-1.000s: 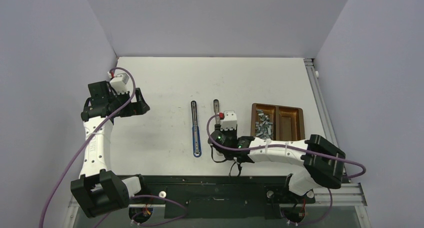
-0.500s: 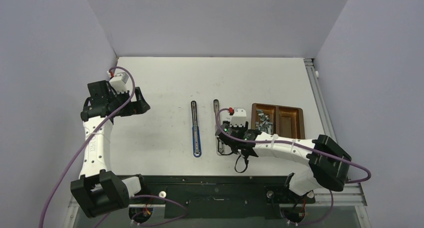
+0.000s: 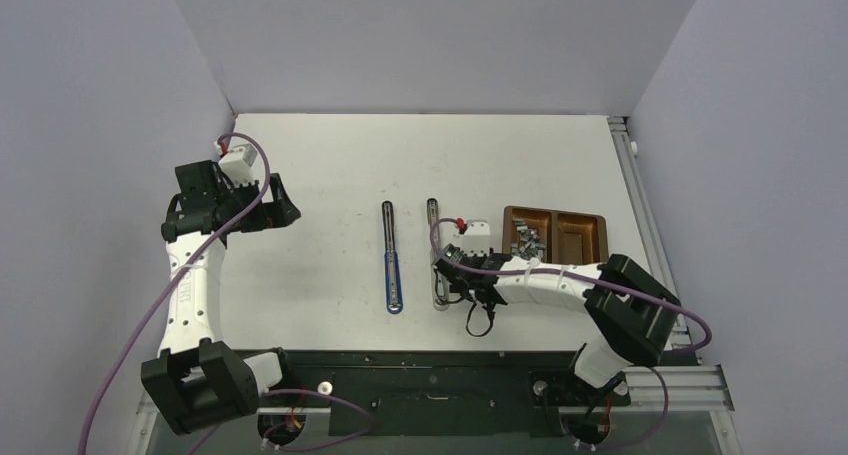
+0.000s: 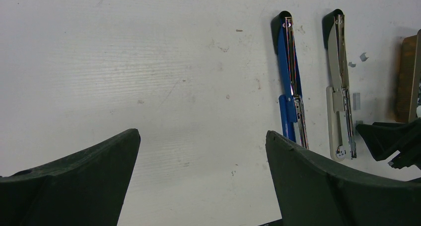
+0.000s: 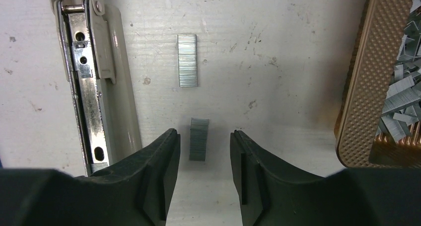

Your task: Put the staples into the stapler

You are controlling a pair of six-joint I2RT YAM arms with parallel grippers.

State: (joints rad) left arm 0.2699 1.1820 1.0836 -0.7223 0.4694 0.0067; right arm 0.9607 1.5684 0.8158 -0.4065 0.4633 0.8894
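Note:
A grey stapler (image 3: 436, 255) lies opened flat mid-table, its metal channel (image 5: 84, 82) showing in the right wrist view. A blue stapler (image 3: 392, 260) lies opened to its left. My right gripper (image 5: 202, 134) is open and low over the table, just right of the grey stapler. One short staple strip (image 5: 198, 139) lies between its fingertips, untouched. A second strip (image 5: 187, 67) lies farther ahead. The pile of staples (image 3: 527, 240) sits in a brown tray (image 3: 585, 243). My left gripper (image 4: 203, 151) is open and empty, far to the left (image 3: 275, 207).
In the left wrist view the blue stapler (image 4: 290, 82), the grey stapler (image 4: 341, 87) and a loose strip (image 4: 356, 101) show, with the tray's edge (image 4: 408, 77) at the right. The tray's ribbed rim (image 5: 367, 87) lies close to my right finger.
My right gripper has shifted right from over the grey stapler's near end, to the strips beside it, and its forearm has swung. The left arm has not moved.

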